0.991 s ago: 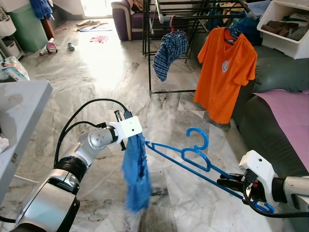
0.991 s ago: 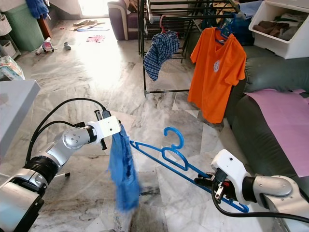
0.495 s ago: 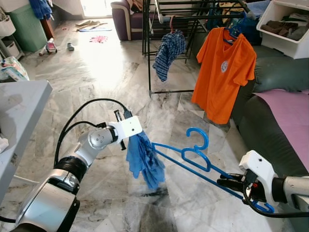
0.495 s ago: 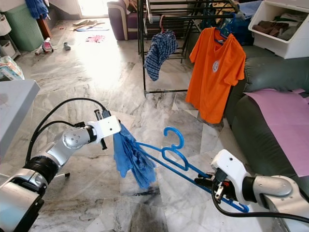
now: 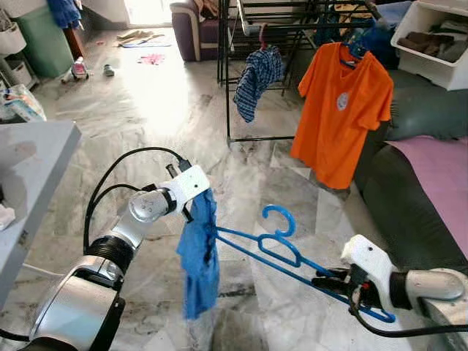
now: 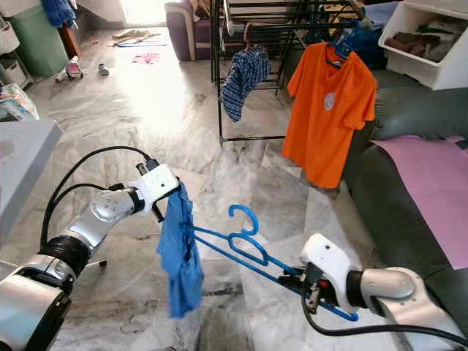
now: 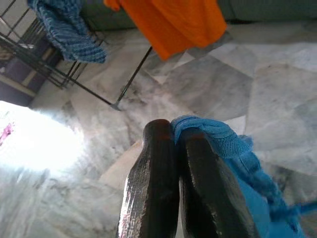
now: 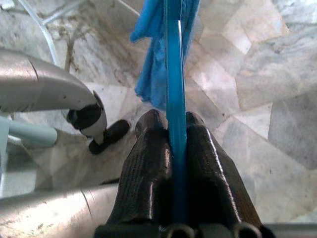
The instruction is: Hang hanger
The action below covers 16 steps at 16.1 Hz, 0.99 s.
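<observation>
Right now the step in hand looks like dressing the hanger (image 5: 281, 252), not yet hanging it. The right gripper (image 5: 330, 280) is clenched on the hanger's far end, the thin blue bar pinched between its fingers (image 8: 148, 173). From there the hanger reaches toward 10 o'clock, hook up, until its other end meets the blue cloth (image 5: 197, 267). The left gripper (image 7: 176, 163) pinches the cloth's top edge between closed fingers, and the rest hangs limp above the marble floor (image 5: 146, 102).

Seen from the right wrist, the bar runs straight into the cloth, though whether it has entered an opening I cannot tell.

Well apart at 1 o'clock stands the rack (image 5: 285, 14), with an orange shirt (image 5: 340, 110) and a checked shirt (image 5: 257, 77) on it.

Next, I judge, the hanger's arm must slide further through the cloth while the left gripper keeps it spread; only then comes the walk to the rack.
</observation>
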Motion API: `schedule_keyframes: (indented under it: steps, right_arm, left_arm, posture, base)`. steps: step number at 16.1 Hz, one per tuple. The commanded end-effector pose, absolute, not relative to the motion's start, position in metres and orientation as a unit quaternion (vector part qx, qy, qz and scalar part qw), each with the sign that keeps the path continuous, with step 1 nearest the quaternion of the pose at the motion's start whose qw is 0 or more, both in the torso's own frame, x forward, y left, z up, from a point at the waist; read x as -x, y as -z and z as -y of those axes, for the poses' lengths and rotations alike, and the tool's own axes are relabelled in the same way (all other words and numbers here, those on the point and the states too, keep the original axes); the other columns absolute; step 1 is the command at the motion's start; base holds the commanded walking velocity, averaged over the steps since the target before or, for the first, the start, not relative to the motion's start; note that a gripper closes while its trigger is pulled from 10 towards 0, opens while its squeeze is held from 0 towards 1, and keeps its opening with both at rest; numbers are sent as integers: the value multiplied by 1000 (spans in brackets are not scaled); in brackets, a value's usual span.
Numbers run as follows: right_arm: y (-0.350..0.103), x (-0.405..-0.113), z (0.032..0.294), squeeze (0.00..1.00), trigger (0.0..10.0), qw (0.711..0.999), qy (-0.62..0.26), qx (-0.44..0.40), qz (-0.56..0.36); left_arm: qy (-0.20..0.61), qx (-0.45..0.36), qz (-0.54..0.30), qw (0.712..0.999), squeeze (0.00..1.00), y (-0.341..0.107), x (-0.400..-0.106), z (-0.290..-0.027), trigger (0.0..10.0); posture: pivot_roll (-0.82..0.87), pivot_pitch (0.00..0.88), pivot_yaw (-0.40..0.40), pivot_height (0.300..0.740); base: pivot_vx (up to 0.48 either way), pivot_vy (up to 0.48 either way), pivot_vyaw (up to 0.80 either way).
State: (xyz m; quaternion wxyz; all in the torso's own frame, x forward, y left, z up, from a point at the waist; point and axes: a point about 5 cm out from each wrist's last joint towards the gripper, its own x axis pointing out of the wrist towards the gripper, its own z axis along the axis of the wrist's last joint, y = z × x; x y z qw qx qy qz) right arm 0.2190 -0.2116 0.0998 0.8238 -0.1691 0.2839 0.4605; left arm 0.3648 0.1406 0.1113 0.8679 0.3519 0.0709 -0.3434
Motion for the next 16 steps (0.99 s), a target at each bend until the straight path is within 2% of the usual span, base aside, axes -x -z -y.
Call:
schedule_keyframes:
  steps: [1,5,10,14,16]
  right_arm:
    - [-101,-222,211,0,10000,826,-459,179,-275]
    - [-102,-234,216,0,10000,843,-429,204,-253]
    - [-101,-241,215,0,10000,851,-416,217,-237]
    - [-100,-248,218,0,10000,864,-393,224,-223]
    - [-94,-256,217,0,10000,883,-361,217,-209]
  left_arm:
    - [349,-349,-53,868,0,-121,-368,-137,10000]
    - [365,-345,-51,863,0,-124,-366,-138,10000]
    - [381,-339,-41,859,0,-128,-364,-139,10000]
    - [419,-317,-7,851,0,-137,-360,-127,10000]
    - [450,-247,-2,858,0,-140,-352,-114,10000]
  posture:
    - [-80,35,4,740]
    - [-76,35,6,740]
    - [-72,37,6,740]
    - [-69,38,7,740]
    - [-68,39,7,740]
  base:
    - [0,0,0]
    - [0,0,0]
    - [0,0,0]
    - [0,0,0]
    - [0,0,0]
